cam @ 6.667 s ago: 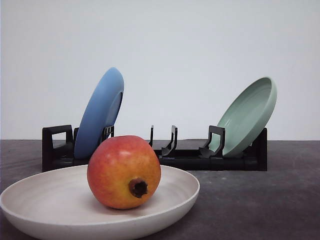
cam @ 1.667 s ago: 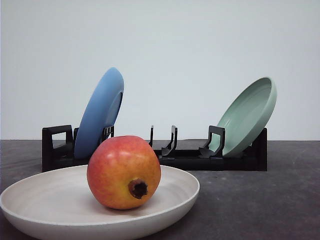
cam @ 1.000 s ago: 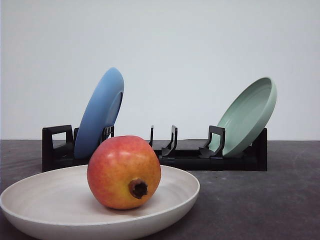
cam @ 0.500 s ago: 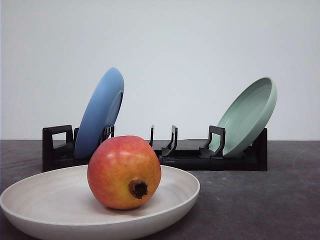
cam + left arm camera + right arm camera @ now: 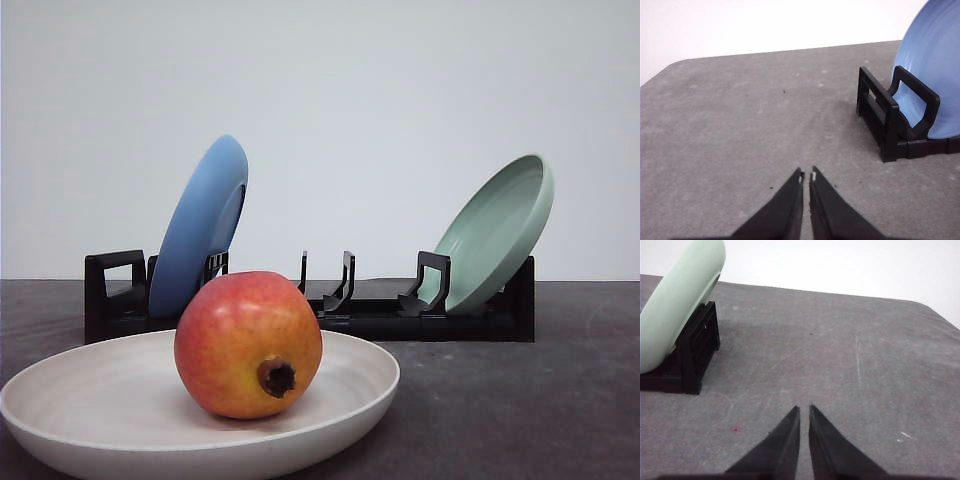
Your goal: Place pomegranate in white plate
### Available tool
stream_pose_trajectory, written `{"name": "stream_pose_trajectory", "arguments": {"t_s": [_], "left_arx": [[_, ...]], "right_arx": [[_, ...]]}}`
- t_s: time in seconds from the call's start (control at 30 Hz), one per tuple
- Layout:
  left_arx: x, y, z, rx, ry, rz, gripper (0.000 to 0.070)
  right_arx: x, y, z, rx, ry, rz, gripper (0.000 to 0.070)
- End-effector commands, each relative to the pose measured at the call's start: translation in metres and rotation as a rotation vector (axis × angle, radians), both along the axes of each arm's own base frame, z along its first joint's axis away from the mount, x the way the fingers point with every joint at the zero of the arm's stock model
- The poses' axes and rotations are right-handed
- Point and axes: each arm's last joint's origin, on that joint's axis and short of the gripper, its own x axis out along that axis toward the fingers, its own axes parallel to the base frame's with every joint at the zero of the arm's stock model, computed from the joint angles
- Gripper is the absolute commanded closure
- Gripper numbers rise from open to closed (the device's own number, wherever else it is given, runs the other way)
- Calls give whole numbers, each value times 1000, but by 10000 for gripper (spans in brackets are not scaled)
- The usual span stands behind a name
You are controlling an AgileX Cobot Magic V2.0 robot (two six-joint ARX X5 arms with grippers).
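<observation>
The pomegranate [image 5: 248, 344], red blending to yellow-orange with its dark calyx stub facing the camera, rests inside the white plate [image 5: 120, 392] at the near left of the table in the front view. My left gripper [image 5: 806, 176] is shut with nothing in it, hovering over bare grey table near the left end of the black rack. My right gripper [image 5: 804, 409] is likewise shut and empty, over bare table off the rack's right end.
A black dish rack [image 5: 380, 315] stands behind the white plate. A blue plate [image 5: 197, 228] leans in its left slot and a pale green plate [image 5: 495, 232] in its right slot. The rack's end [image 5: 885, 120] and the green plate [image 5: 677, 302] show in the wrist views.
</observation>
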Motion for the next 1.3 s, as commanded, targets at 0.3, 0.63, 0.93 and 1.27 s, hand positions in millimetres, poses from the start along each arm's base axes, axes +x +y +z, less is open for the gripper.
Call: {"name": "stream_pose_trajectory", "arguments": {"t_s": [0.3, 0.63, 0.93, 1.27], "left_arx": [[0, 0, -4, 5, 13, 3, 700], [0, 0, -4, 5, 13, 3, 700], [0, 0, -4, 5, 13, 3, 700], [0, 0, -4, 5, 13, 3, 700]], "right_arx": [[0, 0, 0, -1, -8, -2, 671], [0, 0, 0, -1, -8, -2, 671], [0, 0, 0, -1, -8, -2, 671], [0, 0, 0, -1, -8, -2, 671]]}}
